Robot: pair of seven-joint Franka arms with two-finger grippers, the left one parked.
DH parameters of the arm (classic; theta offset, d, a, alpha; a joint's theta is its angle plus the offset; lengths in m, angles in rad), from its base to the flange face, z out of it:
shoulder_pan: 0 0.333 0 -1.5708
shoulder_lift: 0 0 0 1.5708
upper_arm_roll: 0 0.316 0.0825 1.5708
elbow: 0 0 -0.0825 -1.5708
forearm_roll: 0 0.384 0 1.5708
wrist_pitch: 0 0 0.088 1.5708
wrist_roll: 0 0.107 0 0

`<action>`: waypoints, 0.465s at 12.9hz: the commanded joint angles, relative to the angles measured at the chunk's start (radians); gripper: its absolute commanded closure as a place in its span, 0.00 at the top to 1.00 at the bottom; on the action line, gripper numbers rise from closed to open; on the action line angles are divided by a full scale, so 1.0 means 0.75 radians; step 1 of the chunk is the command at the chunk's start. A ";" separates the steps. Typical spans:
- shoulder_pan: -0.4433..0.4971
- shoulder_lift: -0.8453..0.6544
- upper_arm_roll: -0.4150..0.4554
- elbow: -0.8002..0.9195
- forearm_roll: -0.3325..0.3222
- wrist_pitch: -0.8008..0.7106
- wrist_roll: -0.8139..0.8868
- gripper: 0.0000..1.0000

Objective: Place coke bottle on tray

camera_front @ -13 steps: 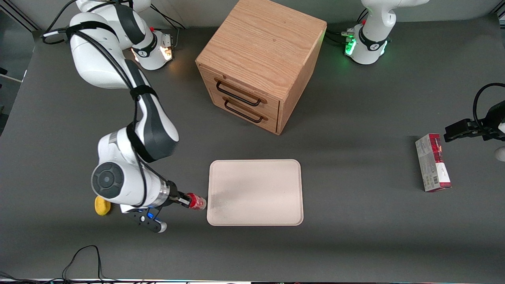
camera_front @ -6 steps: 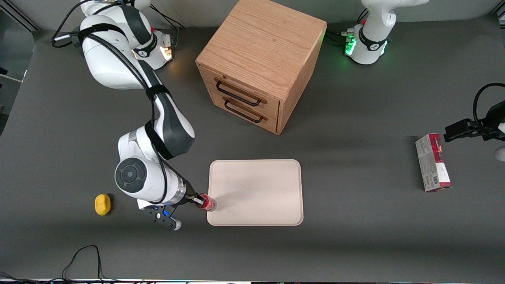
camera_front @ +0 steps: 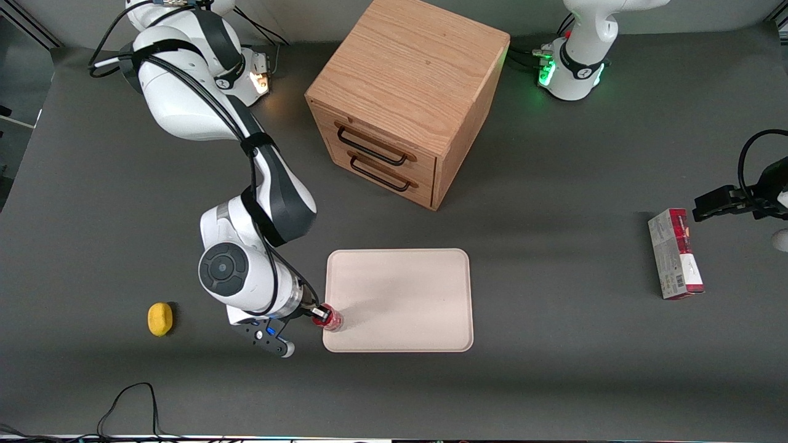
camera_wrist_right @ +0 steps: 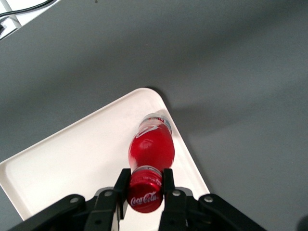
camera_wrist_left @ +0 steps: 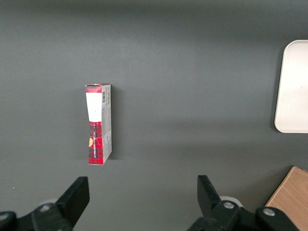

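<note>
My right gripper [camera_front: 319, 314] [camera_wrist_right: 144, 183] is shut on the red cap of the coke bottle [camera_front: 331, 320] [camera_wrist_right: 150, 147]. The small red bottle hangs over the corner of the cream-white tray [camera_front: 406, 289] [camera_wrist_right: 67, 163] that lies nearest the front camera and toward the working arm's end. In the right wrist view its clear base sits just inside the tray's rim. Whether the base touches the tray I cannot tell.
A wooden two-drawer cabinet [camera_front: 406, 98] stands farther from the front camera than the tray. A yellow lemon-like object [camera_front: 160, 319] lies toward the working arm's end. A red-and-grey carton [camera_front: 675, 253] [camera_wrist_left: 98, 123] lies toward the parked arm's end.
The right arm has carried the coke bottle sideways from the bare table beside the tray to over the tray's corner. The lemon, earlier partly covered by the arm, now shows whole.
</note>
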 commanded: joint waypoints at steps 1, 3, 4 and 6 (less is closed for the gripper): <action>0.026 0.026 -0.005 0.051 -0.048 0.019 0.053 0.00; 0.028 0.032 -0.005 0.047 -0.050 0.036 0.092 0.01; 0.042 0.032 -0.007 0.035 -0.062 0.052 0.102 0.06; 0.044 0.034 -0.007 0.025 -0.072 0.074 0.102 0.25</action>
